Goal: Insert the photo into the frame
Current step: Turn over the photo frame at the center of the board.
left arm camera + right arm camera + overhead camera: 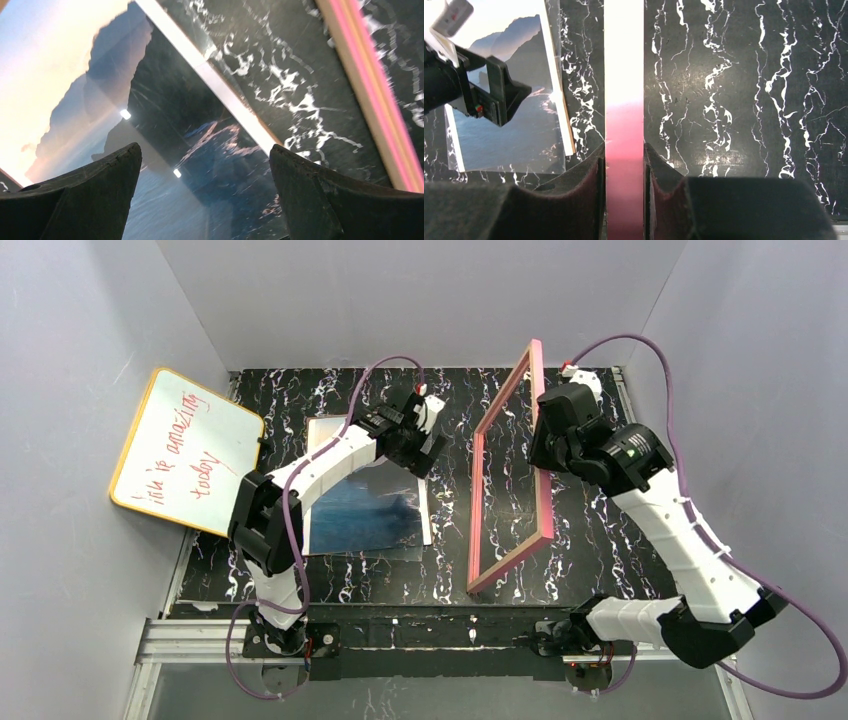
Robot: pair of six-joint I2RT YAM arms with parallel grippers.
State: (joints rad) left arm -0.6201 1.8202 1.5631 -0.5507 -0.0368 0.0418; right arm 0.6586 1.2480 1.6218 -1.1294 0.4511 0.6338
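Note:
The photo (365, 515), a sea with dark hills and a white margin, lies flat on the black marbled table left of centre. My left gripper (424, 452) hovers open over its far right part. The wrist view shows nothing between the fingers (107, 185), only the photo (100, 100) below them. The thin pink frame (510, 558) stands tilted up on its left edge, right of the photo. My right gripper (541, 443) is shut on its far right bar; in the right wrist view both pads press the pink bar (624, 100) between them.
A clear sheet (504, 167) lies over the photo and sticks out past its near edge. A yellow-rimmed whiteboard (185, 450) with red writing leans at the left wall. Grey walls close in the table on three sides.

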